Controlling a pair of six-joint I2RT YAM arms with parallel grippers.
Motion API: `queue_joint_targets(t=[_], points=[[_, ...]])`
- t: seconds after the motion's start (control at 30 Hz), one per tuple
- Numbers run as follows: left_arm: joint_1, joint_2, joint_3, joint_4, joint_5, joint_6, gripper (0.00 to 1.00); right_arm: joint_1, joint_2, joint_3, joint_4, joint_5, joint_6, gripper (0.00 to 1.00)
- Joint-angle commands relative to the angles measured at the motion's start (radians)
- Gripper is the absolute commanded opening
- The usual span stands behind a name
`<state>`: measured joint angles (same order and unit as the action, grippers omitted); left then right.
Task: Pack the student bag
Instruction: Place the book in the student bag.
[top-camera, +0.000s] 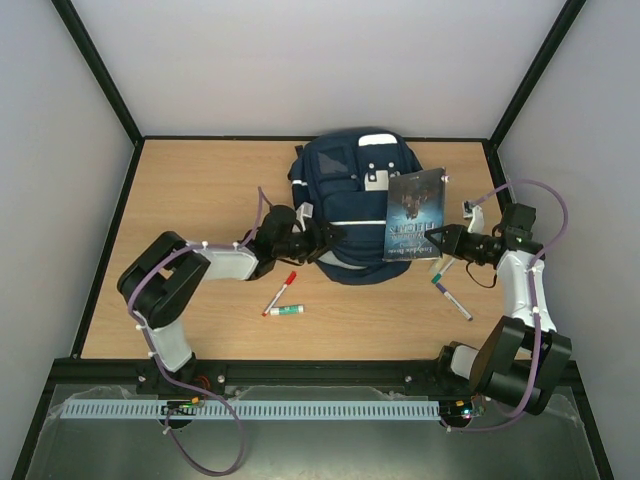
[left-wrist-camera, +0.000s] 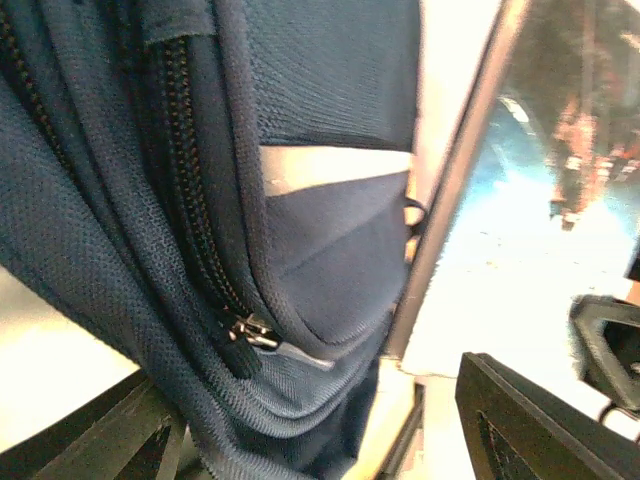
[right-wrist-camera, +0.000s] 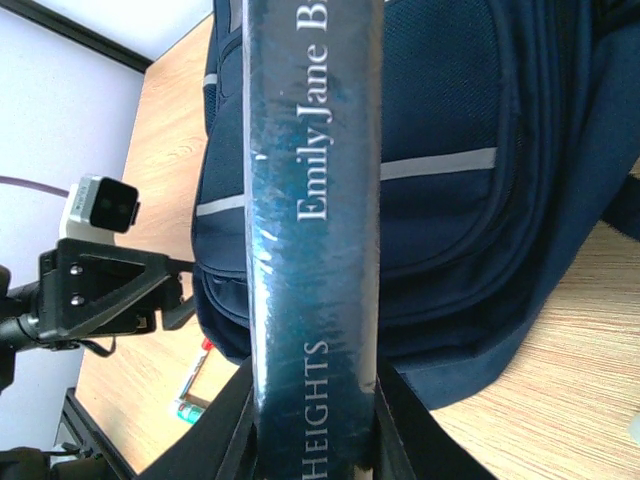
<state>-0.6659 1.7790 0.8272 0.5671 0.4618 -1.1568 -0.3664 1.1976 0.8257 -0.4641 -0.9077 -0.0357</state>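
The student bag (top-camera: 345, 190) lies flat in the middle of the table (top-camera: 200, 200), with its long axis running from near to far. The left pincer (top-camera: 322, 240) is at the bag's near left edge. Its fingers (left-wrist-camera: 540, 430) are spread, and the zipper (left-wrist-camera: 250, 335) lies between them, not pinched. The right pincer (top-camera: 440, 240) grips the near end of a book (top-camera: 415, 215) and holds it over the bag's right side, parallel to the bag. I judge the book must go leftward into the bag, but I cannot tell if the zipper is open.

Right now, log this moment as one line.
left jaws: open at student bag zipper | right jaws: shut on book | book: not yet in bag
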Motion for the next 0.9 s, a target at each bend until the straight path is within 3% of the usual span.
queue_joint_targets(t=[0.0, 0.4, 0.87], points=[[-0.038, -0.016, 0.023, 0.261, 0.030, -0.084, 0.75, 0.001, -0.041, 0.007, 0.073, -0.086, -0.004, 0.01], [-0.078, 0.120, 0.081, 0.107, -0.090, -0.176, 0.78, 0.001, -0.036, -0.006, 0.089, -0.076, 0.008, 0.01], [-0.094, 0.246, 0.085, 0.249, -0.101, -0.191, 0.79, 0.001, -0.014, -0.017, 0.100, -0.079, 0.017, 0.01]])
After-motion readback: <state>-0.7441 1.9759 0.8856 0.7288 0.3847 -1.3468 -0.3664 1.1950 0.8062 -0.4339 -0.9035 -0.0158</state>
